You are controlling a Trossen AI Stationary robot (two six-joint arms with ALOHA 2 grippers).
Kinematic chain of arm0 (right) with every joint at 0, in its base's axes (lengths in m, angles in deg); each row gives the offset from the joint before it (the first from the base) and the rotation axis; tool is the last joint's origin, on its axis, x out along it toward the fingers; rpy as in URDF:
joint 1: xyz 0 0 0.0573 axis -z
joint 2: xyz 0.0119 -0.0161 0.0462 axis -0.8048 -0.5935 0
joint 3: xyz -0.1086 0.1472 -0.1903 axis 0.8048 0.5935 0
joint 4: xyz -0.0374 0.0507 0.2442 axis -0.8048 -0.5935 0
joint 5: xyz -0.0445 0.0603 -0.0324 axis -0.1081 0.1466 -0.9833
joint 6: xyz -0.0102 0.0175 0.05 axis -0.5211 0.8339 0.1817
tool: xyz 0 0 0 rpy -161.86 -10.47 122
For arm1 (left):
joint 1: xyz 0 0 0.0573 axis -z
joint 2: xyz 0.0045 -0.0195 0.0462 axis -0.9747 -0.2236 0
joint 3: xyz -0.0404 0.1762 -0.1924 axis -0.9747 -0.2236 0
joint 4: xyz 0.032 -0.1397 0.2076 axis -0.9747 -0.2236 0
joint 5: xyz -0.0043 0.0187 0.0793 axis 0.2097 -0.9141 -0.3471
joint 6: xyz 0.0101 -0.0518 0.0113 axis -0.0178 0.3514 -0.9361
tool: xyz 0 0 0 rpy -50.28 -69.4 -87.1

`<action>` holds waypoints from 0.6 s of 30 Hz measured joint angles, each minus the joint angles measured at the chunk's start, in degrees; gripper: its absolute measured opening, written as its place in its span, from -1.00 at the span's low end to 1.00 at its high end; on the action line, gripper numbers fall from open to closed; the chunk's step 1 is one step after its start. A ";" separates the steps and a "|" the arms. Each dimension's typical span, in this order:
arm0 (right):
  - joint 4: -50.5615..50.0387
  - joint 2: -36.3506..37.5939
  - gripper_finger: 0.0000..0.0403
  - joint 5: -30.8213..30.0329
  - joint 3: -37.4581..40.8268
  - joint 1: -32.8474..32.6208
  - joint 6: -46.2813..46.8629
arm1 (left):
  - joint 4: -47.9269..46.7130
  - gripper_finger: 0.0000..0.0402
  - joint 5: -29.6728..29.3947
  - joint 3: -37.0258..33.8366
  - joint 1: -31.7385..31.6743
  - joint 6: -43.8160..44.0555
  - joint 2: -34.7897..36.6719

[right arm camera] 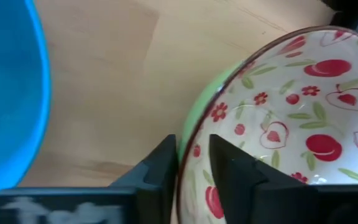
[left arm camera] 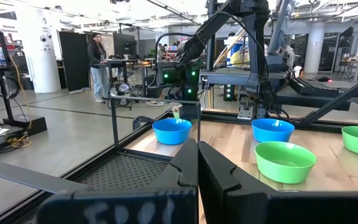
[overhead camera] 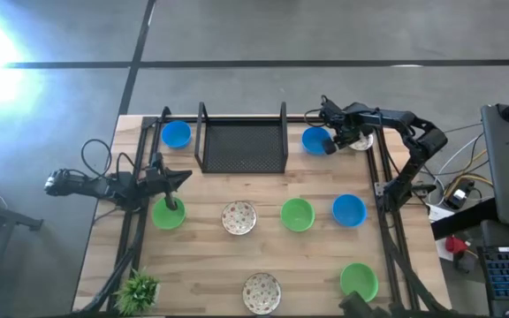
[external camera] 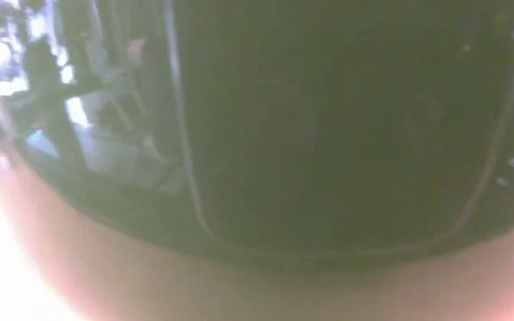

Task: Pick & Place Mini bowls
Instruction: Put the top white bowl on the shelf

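Right gripper clamped on patterned bowl rim, beside blue bowl. Left gripper jaws together over green bowl.

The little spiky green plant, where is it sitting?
In the high view, the plant stands at the table's bottom-left corner, below the green bowl under the left end effector.

No legible text, label, brand, number or sign found in any view. Smeared white marks noted on dark bars at both wrist cameras' near edge; could not be read.
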State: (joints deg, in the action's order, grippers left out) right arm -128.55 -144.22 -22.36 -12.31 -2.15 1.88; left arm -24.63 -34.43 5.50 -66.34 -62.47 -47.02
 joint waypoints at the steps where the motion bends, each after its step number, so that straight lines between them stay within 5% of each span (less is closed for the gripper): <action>1: 0.02 0.00 -0.70 0.17 0.00 -0.01 -0.19 | 0.00 -1.00 0.00 0.00 0.00 0.00 0.01; 5: 0.03 0.21 -0.91 -0.02 -0.06 -0.11 -1.53 | -0.02 -1.00 0.00 0.00 0.00 0.00 0.02; 18: 0.15 0.20 -0.93 -0.02 -0.09 -0.07 -4.61 | -0.02 -1.00 0.00 0.00 0.00 0.00 0.02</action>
State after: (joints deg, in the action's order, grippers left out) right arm -128.39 -144.03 -22.37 -12.40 -2.22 -2.73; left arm -24.65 -34.43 5.50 -66.34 -62.47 -47.01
